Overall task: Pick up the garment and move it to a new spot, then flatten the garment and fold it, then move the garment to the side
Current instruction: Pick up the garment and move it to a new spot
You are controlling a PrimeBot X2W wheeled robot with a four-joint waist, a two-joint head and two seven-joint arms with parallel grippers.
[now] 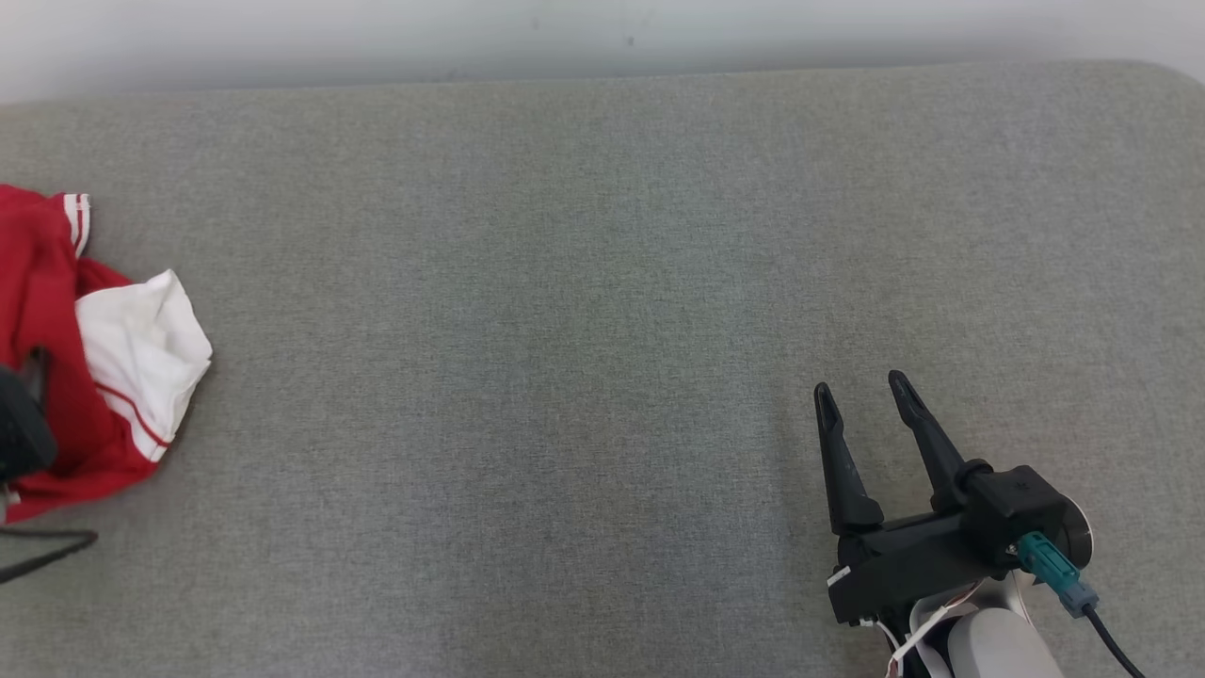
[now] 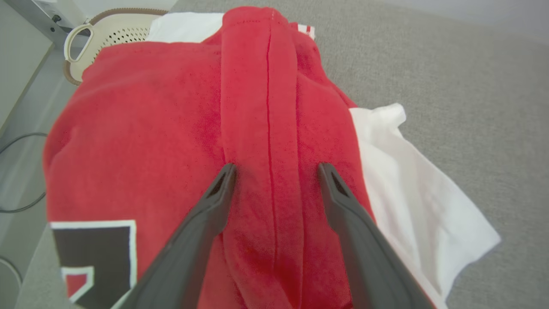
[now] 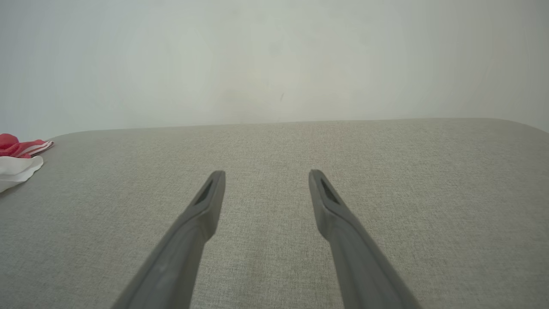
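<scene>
Here the garment (image 1: pixel 89 377), a red shirt with white panels, thin red-and-white stripes at a cuff and a black patch edged in white, lies bunched up at the far left edge of the grey padded table (image 1: pixel 565 282), about midway between its near and far sides. The left claw (image 2: pixel 277 167) is over it with its two dark fingers (image 2: pixel 206 214) spread wide, one on each side of a raised ridge of red cloth that runs between them. The fingers are not pinching the ridge, and whether their tips touch the cloth cannot be told. To the right of the ridge a white panel of the shirt spreads out onto the grey cover. Beyond the shirt, off the left side of the table, a cream basket (image 2: pixel 116 30) with small holes and a brown rim sits lower down, with dark cables (image 2: pixel 21 171) on the floor near it. The right claw (image 1: pixel 859 382) is well apart from the shirt, at the near right of the table, its fingers also spread and holding nothing, pointing toward the far side over bare grey cover. A teal plug (image 1: pixel 1050 560) with a dark lead sits at its wrist, and a pale wall (image 1: pixel 565 38) stands behind the far edge of the table
</scene>
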